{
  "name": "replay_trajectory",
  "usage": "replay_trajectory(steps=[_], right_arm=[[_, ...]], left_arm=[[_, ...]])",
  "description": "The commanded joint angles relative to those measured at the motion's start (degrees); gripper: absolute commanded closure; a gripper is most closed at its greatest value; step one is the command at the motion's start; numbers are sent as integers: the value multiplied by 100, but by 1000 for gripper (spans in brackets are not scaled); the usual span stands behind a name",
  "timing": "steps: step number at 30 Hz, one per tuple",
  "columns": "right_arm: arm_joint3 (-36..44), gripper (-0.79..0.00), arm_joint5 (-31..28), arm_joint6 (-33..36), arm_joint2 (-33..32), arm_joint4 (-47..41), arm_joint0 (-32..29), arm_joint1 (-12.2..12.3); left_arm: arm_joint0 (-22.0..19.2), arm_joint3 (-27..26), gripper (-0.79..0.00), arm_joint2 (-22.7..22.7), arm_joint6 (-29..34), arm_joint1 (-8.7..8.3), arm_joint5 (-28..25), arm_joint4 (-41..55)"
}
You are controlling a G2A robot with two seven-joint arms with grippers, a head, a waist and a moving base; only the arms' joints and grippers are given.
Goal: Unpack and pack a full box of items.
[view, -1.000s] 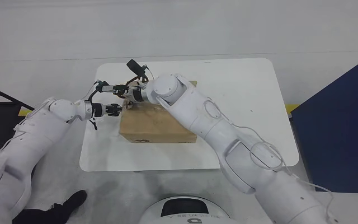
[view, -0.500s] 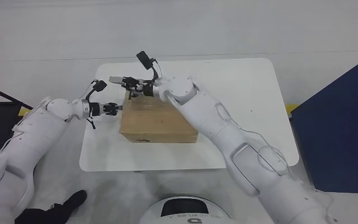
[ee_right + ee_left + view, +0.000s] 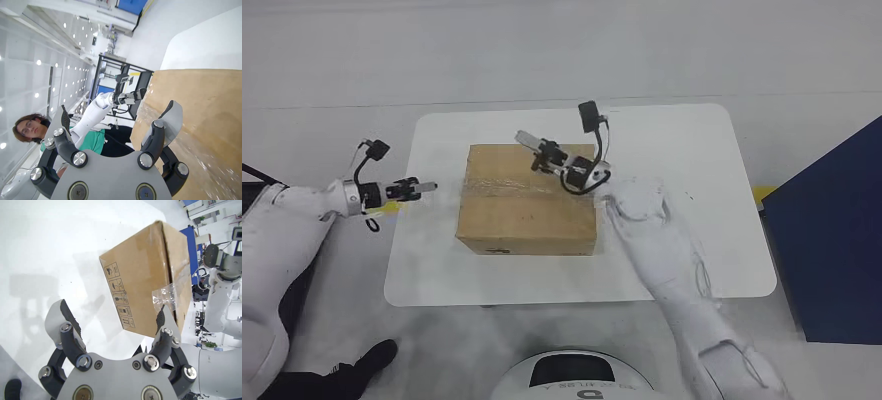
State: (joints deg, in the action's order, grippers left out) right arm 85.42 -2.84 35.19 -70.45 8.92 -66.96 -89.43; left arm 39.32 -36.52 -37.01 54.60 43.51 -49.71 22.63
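obstacle: box (image 3: 527, 205) | room: wide table (image 3: 682, 180) strip on box's right

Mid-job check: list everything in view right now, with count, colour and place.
Box: one, brown cardboard, closed, middle of the table.
Clear tape: one strip, transparent, on the box's top, end lifted at the side facing the left gripper.
Table: one, white, under the box.
Blue panel: one, blue, right of the table.
Left gripper: one, grey and black, open, off the box's left side, apart from it.
Right gripper: one, grey and black, open, above the box's far top edge.
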Motion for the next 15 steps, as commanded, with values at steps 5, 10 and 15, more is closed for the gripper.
replay_trajectory(steps=[5,10,15], right_arm=[[671,-785,-97,-725,-615,-7,-917,122],[678,-785,-623,-854,-942,-142,-1217,201],[670,-784,-654,-839,-969,-151,-1230,208]], left_arm=[[230,-69,-785,-485,-267,-310,-262,309],[574,-165,-785,-835,-344,-477,-227,753],[600,-181,-784,-856,-349,-488,-207,766]])
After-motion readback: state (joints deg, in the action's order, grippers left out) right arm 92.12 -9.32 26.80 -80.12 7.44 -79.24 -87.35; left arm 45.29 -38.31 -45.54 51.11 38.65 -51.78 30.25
